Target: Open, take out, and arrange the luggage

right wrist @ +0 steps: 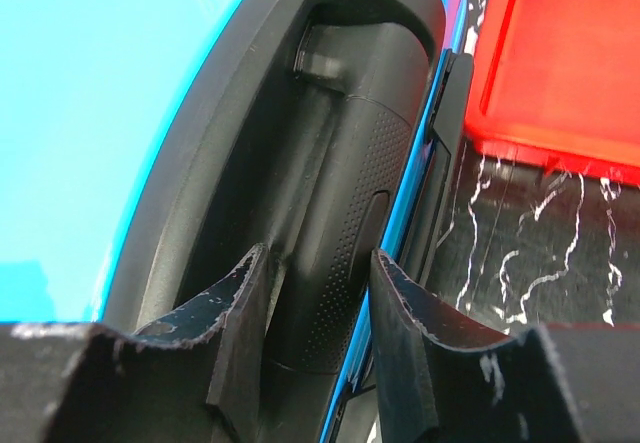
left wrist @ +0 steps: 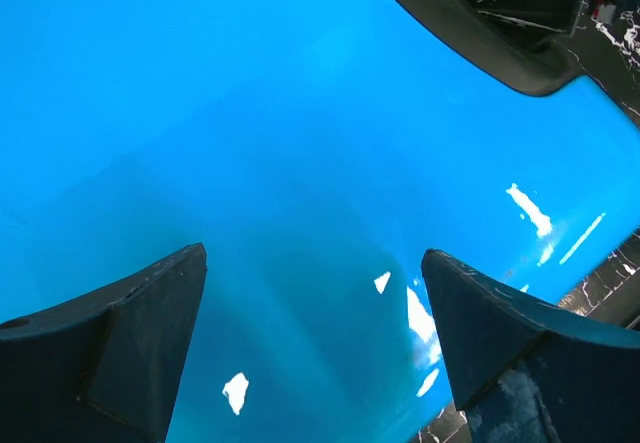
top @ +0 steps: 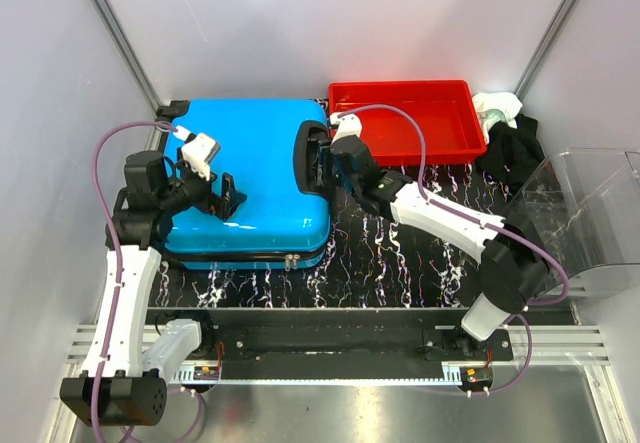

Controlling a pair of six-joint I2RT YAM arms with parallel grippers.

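Note:
The luggage [top: 255,178] is a bright blue hard-shell suitcase lying flat and closed on the black marbled mat. My left gripper [top: 228,195] hovers over the left part of its top shell, jaws wide open and empty. In the left wrist view the gripper [left wrist: 315,293] has only blue shell [left wrist: 300,163] between its fingers. My right gripper [top: 322,168] is at the suitcase's right side. In the right wrist view this gripper [right wrist: 318,293] is closed around the black dotted side handle [right wrist: 340,213] in its black recess, beside the blue shell [right wrist: 100,113].
A red plastic tray [top: 405,123] stands just right of the suitcase at the back; it also shows in the right wrist view [right wrist: 570,63]. Dark and white cloths [top: 505,133] lie beside it. A clear plastic bin [top: 590,218] sits at the right edge. Grey walls enclose the table.

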